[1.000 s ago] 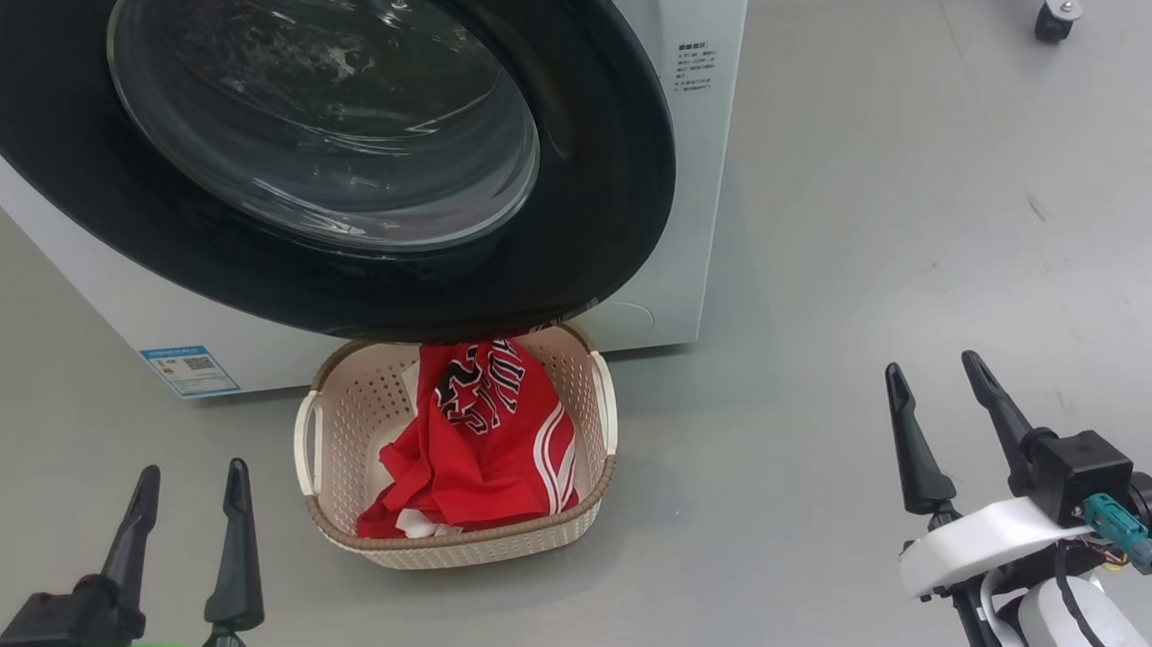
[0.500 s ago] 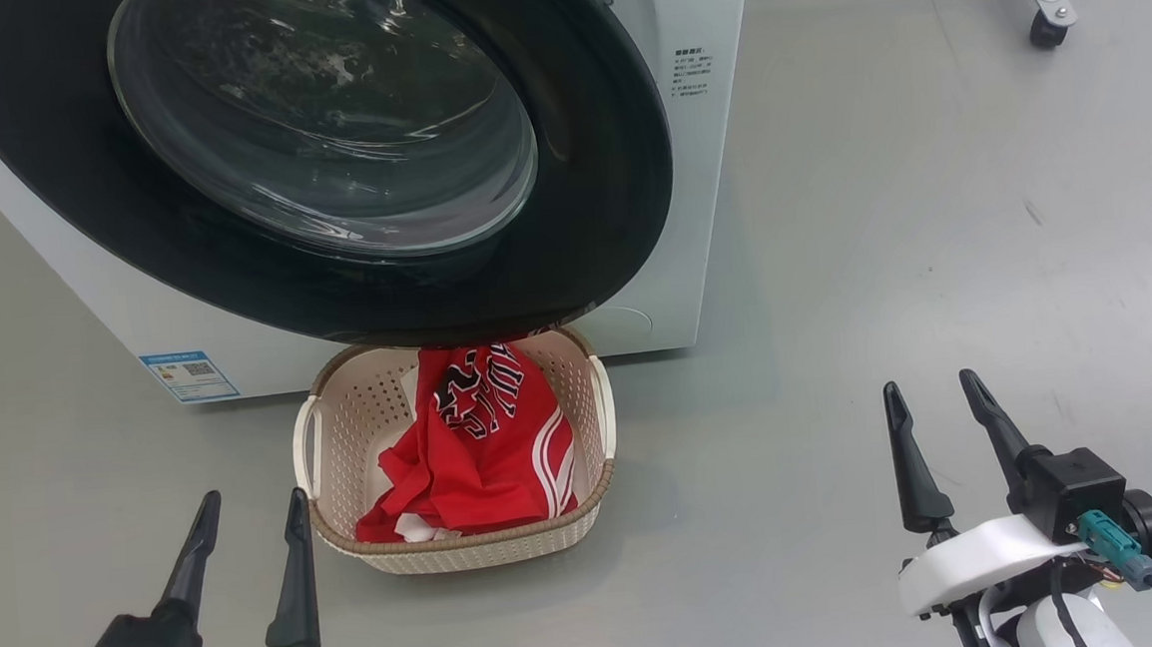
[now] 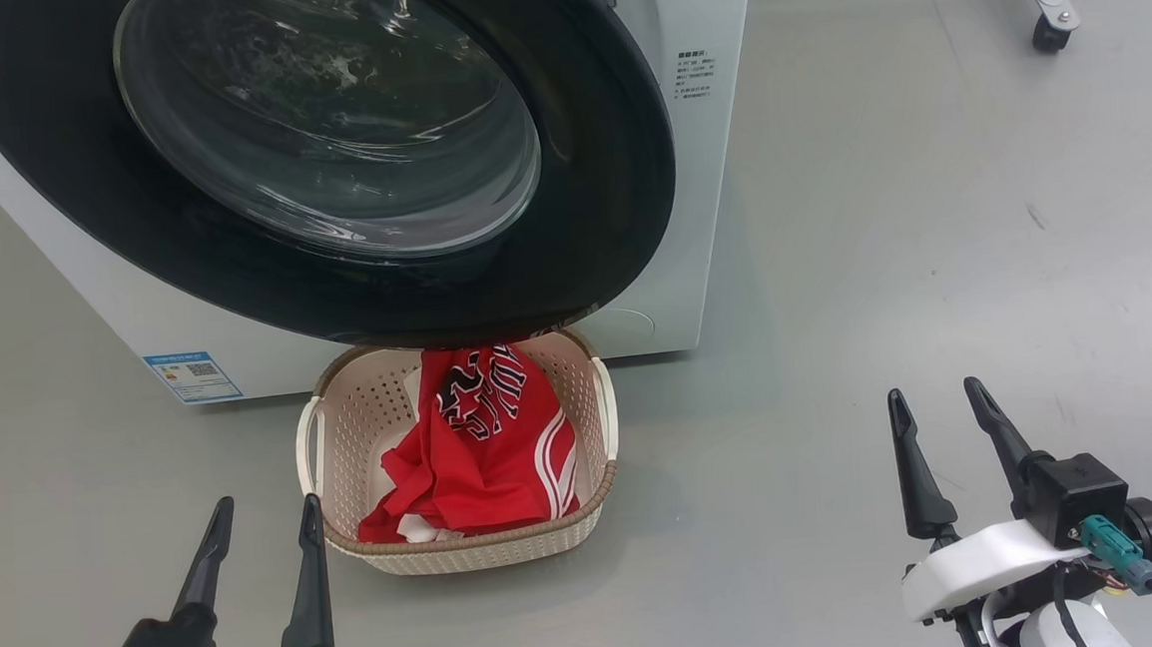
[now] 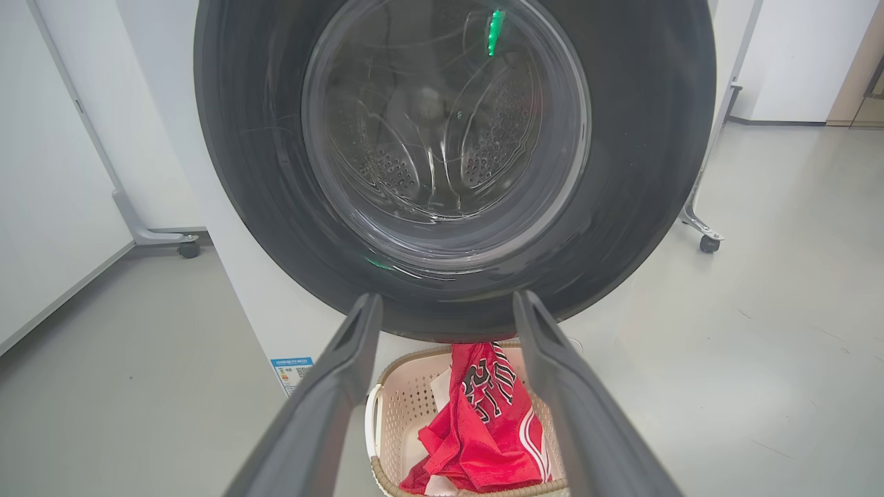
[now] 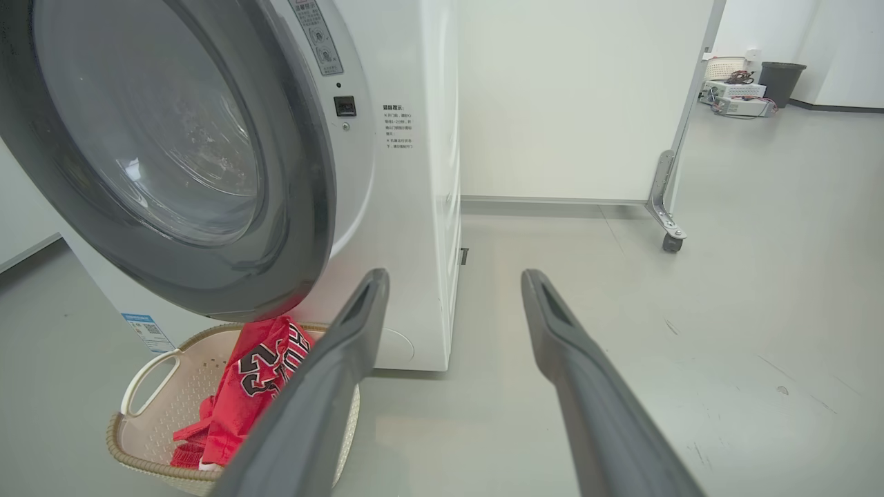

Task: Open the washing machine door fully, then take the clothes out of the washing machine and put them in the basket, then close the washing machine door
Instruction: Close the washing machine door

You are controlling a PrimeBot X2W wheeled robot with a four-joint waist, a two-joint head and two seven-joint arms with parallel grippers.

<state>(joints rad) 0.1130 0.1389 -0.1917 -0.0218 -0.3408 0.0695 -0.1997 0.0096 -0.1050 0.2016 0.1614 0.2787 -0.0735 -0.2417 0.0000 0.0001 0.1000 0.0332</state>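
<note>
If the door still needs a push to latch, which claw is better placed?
Left, probably: the left claw points squarely at the washing machine door, open fingers framing its lower rim in its wrist view; the right claw points past the machine's corner at floor.

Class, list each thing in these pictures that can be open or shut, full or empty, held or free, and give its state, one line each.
washing machine door: ajar, standing off the machine front.
clothes: piled in the basket, held by nothing.
basket: on the floor before the machine, holding the clothes.
left pincer: open, empty, beside the basket.
right pincer: open, empty, over bare floor.
</note>
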